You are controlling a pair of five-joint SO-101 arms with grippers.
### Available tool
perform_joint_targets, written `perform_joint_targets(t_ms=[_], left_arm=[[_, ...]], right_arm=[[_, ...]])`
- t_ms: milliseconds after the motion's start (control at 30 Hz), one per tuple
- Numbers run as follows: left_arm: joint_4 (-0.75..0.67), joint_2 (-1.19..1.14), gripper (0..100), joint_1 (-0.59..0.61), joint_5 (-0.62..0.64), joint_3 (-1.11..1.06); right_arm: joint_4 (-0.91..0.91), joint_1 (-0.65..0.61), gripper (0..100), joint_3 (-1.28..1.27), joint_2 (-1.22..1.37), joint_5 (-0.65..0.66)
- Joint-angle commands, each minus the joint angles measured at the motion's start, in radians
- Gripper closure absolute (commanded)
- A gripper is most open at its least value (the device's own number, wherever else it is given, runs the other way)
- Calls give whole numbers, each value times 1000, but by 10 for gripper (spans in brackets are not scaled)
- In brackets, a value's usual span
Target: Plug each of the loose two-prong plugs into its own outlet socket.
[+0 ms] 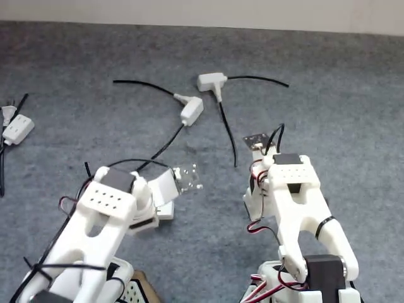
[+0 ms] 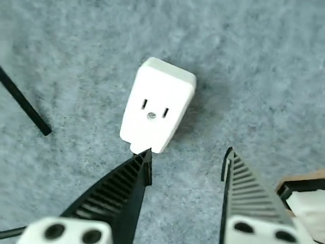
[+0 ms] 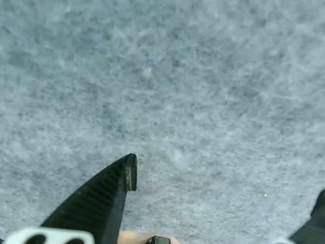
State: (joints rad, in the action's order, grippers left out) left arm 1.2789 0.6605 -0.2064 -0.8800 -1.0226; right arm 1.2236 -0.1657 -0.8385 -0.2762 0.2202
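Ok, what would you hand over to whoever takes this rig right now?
Left gripper open, its tips just short of a white outlet socket lying face up on the grey mat; nothing held.
Right gripper open over the mat.
Mid-table lie a corded white block and a T-shaped white piece; a small white adapter sits far left.
Done: two plugs are seated in the two mid-table sockets. Left: grip, align, insert the rest.

White outlet socket (image 2: 158, 105) lies face up; oblong socket (image 1: 192, 111) and T-shaped socket (image 1: 211, 81) lie apart, each with a plug in it.

Grey felt-like table covering (image 1: 353, 113) meets a pale wall (image 1: 252, 12) along its far edge
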Motion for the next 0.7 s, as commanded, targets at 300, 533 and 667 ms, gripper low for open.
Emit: perform_joint_targets(t_ms=[300, 533, 667], left_arm=[[-270, -127, 765, -13, -25, -64], [-295, -375, 765, -5, -26, 142], [-290, -450, 765, -4, -25, 265]], right_arm=[[13, -7, 505, 2, -16, 11], [12, -7, 505, 2, -16, 12], [12, -7, 505, 2, -16, 12]])
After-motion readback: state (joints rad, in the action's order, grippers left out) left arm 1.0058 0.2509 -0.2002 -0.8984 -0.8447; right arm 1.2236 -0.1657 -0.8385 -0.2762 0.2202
